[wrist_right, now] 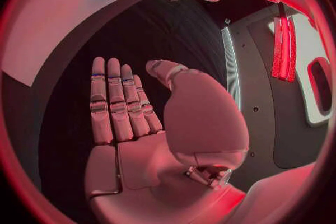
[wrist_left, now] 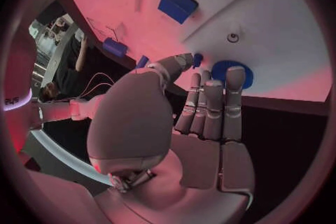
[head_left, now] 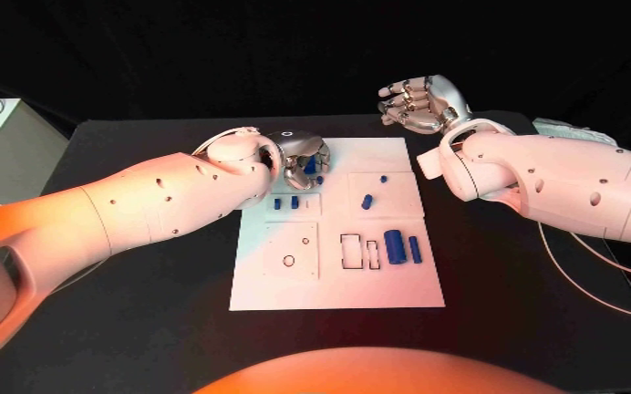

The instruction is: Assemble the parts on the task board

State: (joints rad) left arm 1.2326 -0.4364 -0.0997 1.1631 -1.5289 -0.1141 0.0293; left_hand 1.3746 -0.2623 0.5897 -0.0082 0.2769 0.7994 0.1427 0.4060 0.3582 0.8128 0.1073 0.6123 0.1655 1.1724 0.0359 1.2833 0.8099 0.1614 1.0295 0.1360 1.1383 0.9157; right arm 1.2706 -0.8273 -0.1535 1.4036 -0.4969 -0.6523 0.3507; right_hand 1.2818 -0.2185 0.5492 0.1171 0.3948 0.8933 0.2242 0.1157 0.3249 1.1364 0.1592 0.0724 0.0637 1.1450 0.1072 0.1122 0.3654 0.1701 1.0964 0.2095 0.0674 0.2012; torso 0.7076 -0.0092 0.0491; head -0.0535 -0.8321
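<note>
the left hand (head_left: 300, 155) sits over the far left corner of the task board (head_left: 395, 294), fingers fairly straight and close together, their tips just beside a round blue part (wrist_left: 234, 71); whether thumb and fingers actually pinch it i cannot tell. to do this step well, i'd judge the fingertips should settle squarely around that disc before any lift, since the board's far edge lies right under them and a nudge could slide the part off onto the black table (head_left: 131, 339). more blue parts (head_left: 395, 246) lie nearer the robot, well apart from the fingers. the right hand (head_left: 423, 104) hovers beyond the board's far right corner, fingers loosely apart, holding nothing, leaving open room across the board.
</note>
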